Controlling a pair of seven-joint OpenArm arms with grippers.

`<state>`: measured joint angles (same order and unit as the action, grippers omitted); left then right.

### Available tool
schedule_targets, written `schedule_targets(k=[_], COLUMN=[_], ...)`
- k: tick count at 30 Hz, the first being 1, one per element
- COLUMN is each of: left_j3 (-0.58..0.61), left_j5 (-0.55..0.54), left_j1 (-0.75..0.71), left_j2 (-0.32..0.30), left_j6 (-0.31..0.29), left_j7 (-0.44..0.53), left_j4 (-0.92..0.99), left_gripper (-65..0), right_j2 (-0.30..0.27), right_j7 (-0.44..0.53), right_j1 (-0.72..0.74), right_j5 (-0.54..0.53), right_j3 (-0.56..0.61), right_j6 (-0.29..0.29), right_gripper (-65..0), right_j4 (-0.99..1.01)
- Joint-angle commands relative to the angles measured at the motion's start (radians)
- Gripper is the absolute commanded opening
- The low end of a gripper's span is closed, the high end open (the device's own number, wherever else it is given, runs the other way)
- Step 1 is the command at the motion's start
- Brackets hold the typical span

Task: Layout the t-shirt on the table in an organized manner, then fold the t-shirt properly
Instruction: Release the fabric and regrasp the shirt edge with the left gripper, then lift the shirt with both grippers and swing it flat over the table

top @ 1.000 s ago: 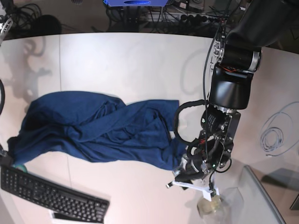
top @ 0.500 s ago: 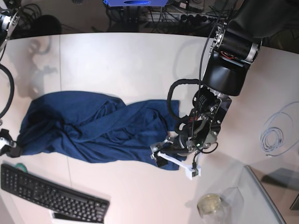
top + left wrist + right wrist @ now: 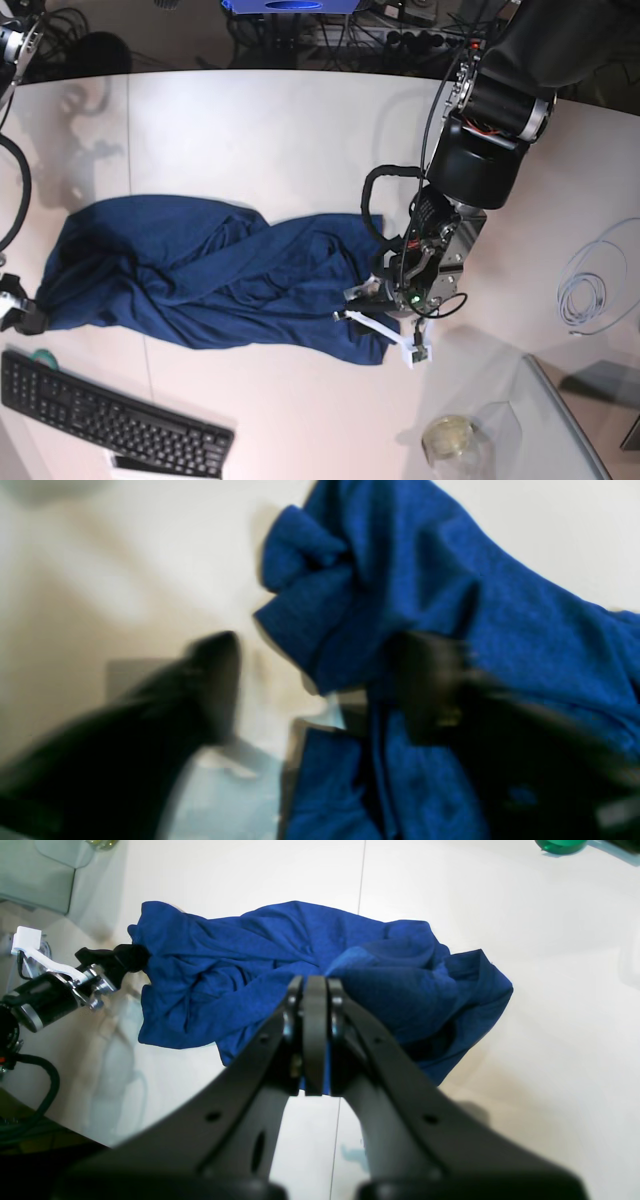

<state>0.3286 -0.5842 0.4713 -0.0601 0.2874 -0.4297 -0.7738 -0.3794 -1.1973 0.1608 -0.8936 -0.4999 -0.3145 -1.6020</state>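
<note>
Lying crumpled, the shirt [image 3: 200, 275] runs lengthwise between both hands on the surface [image 3: 270, 130]. Right hand [image 3: 307, 990] is clamped shut on one end; left hand [image 3: 380, 305], part open at the other, has an unclear hold.

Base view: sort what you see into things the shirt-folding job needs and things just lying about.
Part of the job:
- t-shirt, bunched and twisted
- table under it
- left gripper at the shirt's edge
- right gripper, jaws shut on the shirt

Just lying about:
- keyboard
- coiled cable
- glass jar
- glass panel
</note>
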Motion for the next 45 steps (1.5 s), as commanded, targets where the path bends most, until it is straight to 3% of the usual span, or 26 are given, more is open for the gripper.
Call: schedule_targets(k=[1, 3, 7, 8, 10, 15, 18, 21, 26, 30, 34, 37, 42, 45], left_j3=[-0.003, 0.0, 0.005, 0.005, 0.004, -0.004, -0.01, -0.096, -0.29, -0.332, -0.326, -0.323, -0.164, -0.127], left_j5=[0.002, 0.002, 0.002, 0.002, 0.002, -0.003, -0.006, -0.004, 0.002, 0.002, 0.003, 0.003, 0.003, 0.002], left_j1=[0.045, 0.068, 0.114, 0.117, 0.117, 0.116, 0.088, 0.036, -0.087, -0.188, -0.174, -0.085, 0.178, 0.333], left_j2=[0.001, 0.003, 0.022, 0.022, 0.022, 0.004, -0.045, -0.085, -0.1, -0.157, -0.179, -0.166, -0.146, -0.142], left_j6=[-0.004, -0.004, -0.004, -0.004, -0.004, -0.001, 0.002, 0.003, 0.003, 0.003, 0.002, -0.001, 0.0, -0.003], left_j7=[0.022, 0.024, 0.041, 0.052, 0.055, 0.036, -0.048, -0.159, -0.346, -0.406, -0.406, -0.404, -0.291, -0.226], left_j4=[-0.006, 0.027, 0.101, 0.106, 0.101, 0.001, -0.187, -0.405, -0.743, -0.89, -0.81, -0.683, -0.47, -0.365], left_gripper=[-34.9, -42.5, -45.9, -49.4, -65.0, -65.0, -65.0, -65.0, -65.0, -65.0, -65.0, -65.0, -65.0, -65.0], right_j2=[-0.019, -0.019, -0.019, -0.019, -0.019, -0.02, -0.03, -0.042, -0.037, -0.007, -0.008, -0.011, -0.085, -0.142], right_j7=[0.02, 0.02, 0.02, 0.02, 0.02, 0.02, 0.018, 0.018, 0.021, 0.033, 0.033, 0.035, 0.133, 0.165], right_j1=[0.019, 0.019, 0.019, 0.019, 0.019, 0.018, -0.01, -0.059, -0.183, -0.269, -0.197, -0.045, 0.251, 0.38], right_j5=[-0.022, -0.022, -0.022, -0.022, -0.022, -0.022, -0.022, -0.022, -0.022, -0.019, 0.0, 0.092, 0.238, 0.244], right_j3=[-0.004, -0.006, -0.007, -0.004, -0.003, -0.007, -0.007, -0.009, -0.01, -0.055, -0.053, 0.019, 0.215, 0.223], right_j6=[-0.004, -0.004, -0.004, -0.004, -0.004, -0.004, -0.005, -0.005, -0.005, -0.005, -0.005, -0.005, -0.028, -0.074], right_gripper=[-65.0, -65.0, -65.0, -65.0, -65.0, -65.0, -65.0, -65.0, -65.0, -65.0, -65.0, -65.0, -65.0, -65.0], right_j4=[-0.016, -0.016, -0.016, -0.016, -0.016, -0.016, -0.016, -0.018, -0.119, -0.274, -0.225, -0.082, 0.096, 0.09])
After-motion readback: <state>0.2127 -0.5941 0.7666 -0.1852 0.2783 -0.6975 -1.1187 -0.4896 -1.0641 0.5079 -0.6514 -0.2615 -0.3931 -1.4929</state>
